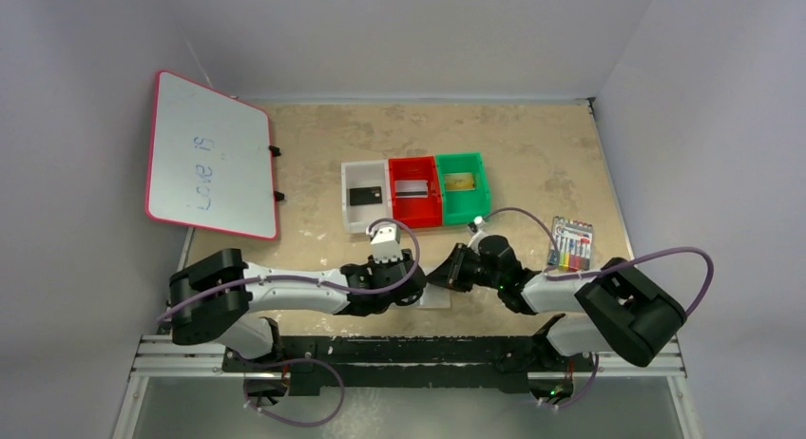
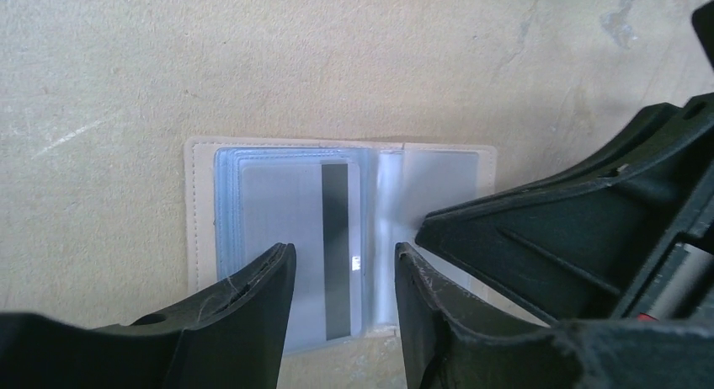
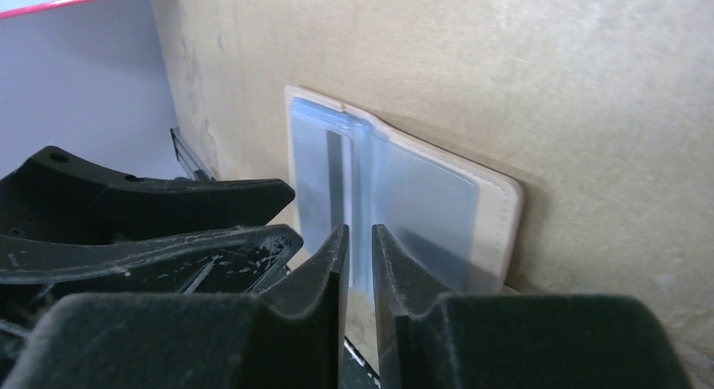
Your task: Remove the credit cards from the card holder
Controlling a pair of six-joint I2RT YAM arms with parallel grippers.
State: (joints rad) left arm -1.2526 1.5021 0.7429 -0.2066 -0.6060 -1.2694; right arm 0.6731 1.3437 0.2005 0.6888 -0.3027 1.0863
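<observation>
The card holder [image 2: 200, 212] lies open on the table, two blue-grey panels in a tan border. A pale card with a dark stripe [image 2: 278, 208] sits in its left pocket; the right panel looks empty. My left gripper [image 2: 345, 254] is open, its fingers on either side of the card's near edge. My right gripper [image 3: 359, 231] is almost shut with nothing between the fingers, its tip over the holder's middle fold [image 3: 358, 153]. In the top view both grippers [image 1: 416, 285] [image 1: 439, 274] meet over the holder [image 1: 433, 299], which is mostly hidden.
White bin [image 1: 350, 197] holds a black card [image 1: 365, 196], red bin [image 1: 415, 215] a silvery card [image 1: 412, 186], green bin [image 1: 461, 211] a gold card [image 1: 461, 181]. A marker pack [image 1: 572, 244] lies at the right. The pink-framed whiteboard [image 1: 209, 154] lies at the far left.
</observation>
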